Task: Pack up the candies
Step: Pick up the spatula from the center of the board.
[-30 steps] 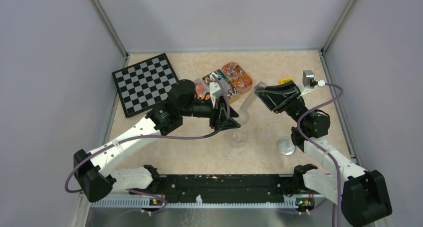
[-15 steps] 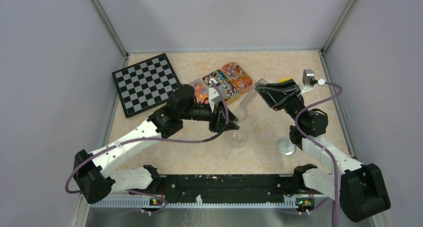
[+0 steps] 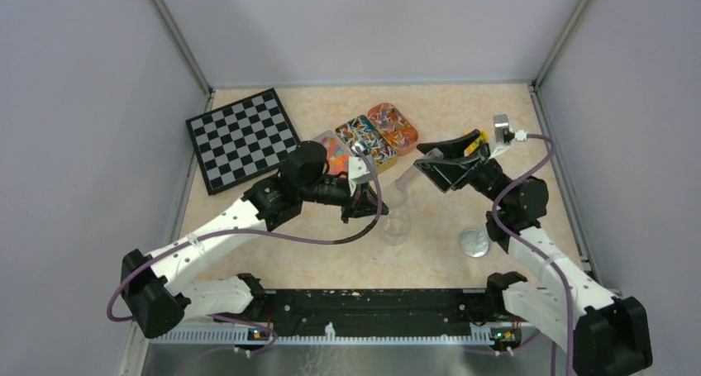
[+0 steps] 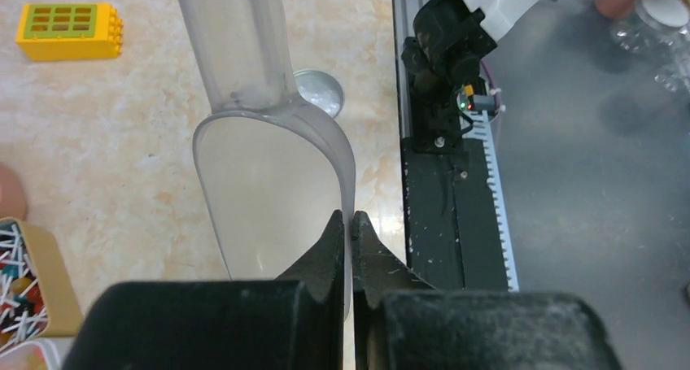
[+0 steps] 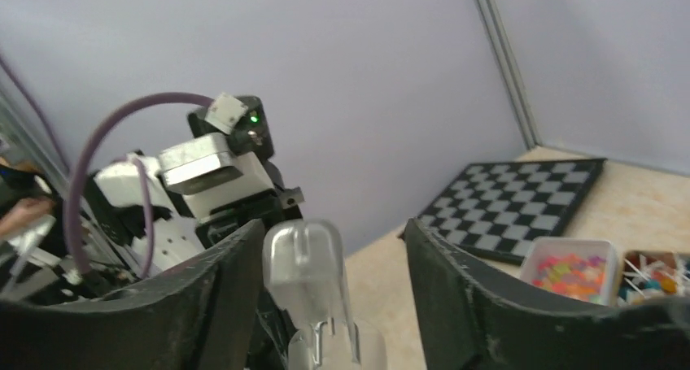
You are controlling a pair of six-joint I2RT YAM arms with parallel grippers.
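Note:
The candies (image 3: 333,150) are tiny bright sweets in a white tub, and two orange tubs (image 3: 380,132) beside it hold colourful pieces too; the tub also shows in the right wrist view (image 5: 569,272). A clear plastic scoop (image 3: 403,182) hangs above the table's middle. My left gripper (image 4: 351,224) is shut on the rim of the scoop's bowl (image 4: 260,175). My right gripper (image 5: 335,228) stands open around the scoop's handle (image 5: 305,264), which sits near one finger without being clamped. In the top view the left gripper (image 3: 379,204) is left of the scoop and the right gripper (image 3: 423,161) is at the handle end.
A small clear jar (image 3: 395,227) stands just below the scoop, its metal lid (image 3: 474,242) lying to the right. A yellow block (image 4: 69,30) sits at the far right, a checkerboard (image 3: 240,136) at the back left. The black base rail (image 4: 447,191) runs along the near edge.
My left gripper closed onto the scoop's bowl rim. My right gripper opened and let go of the handle, its wrist tilting up. The scoop swung slightly toward the left.

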